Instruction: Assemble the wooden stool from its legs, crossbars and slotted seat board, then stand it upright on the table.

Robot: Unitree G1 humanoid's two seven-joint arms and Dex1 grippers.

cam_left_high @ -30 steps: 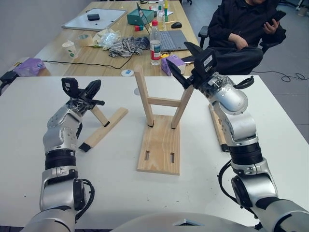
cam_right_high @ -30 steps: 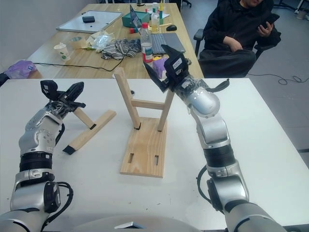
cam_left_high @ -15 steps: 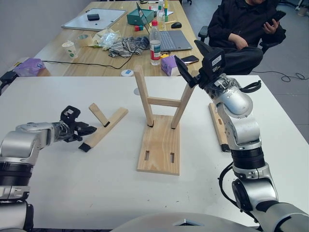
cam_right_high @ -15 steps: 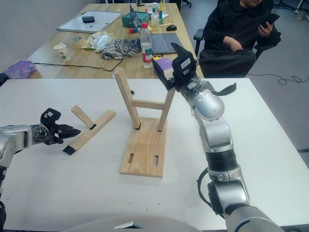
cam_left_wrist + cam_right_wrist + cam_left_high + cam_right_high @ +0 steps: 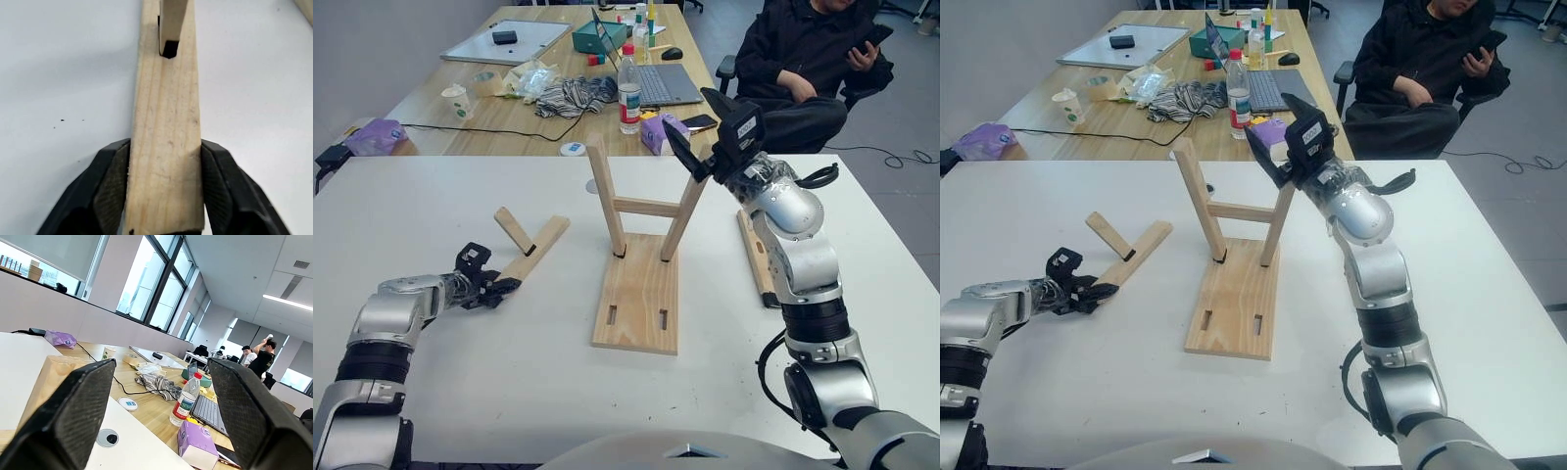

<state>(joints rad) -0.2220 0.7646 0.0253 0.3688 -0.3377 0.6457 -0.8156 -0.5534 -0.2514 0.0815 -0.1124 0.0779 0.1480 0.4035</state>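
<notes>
Pale wood sits clamped between the black fingers (image 5: 113, 188) of our left gripper (image 5: 489, 290). It is closed on the near end of the loose leg (image 5: 536, 247), which lies flat on the white table (image 5: 509, 392) at the left. A short crossbar (image 5: 513, 229) is pegged into the leg's mortise and angles off to the far left.

Our right gripper (image 5: 686, 113) is spread wide at the far right, over the top of the right standing leg (image 5: 683, 217). The leg's end lies by one finger, and we judge it is not gripped. That leg and the left standing leg (image 5: 605, 196), joined by a rung (image 5: 646, 207), stand in the far slots of the seat board (image 5: 636, 284), which lies flat mid-table. Its two near slots (image 5: 612, 313) are vacant. A fourth leg (image 5: 754, 257) lies on the table just right of the board.

As we read it, the step in hand is raising the loose leg and bringing it to a near slot. We hold it at its very end, so the long free part will want to sag and swing; a slow, level lift suits it. The crossbar looks only pegged in, so we should avoid jolts that could shake it out. Before pressing anything into the board, we would do well to close the right gripper on the standing leg and steady the frame.
</notes>
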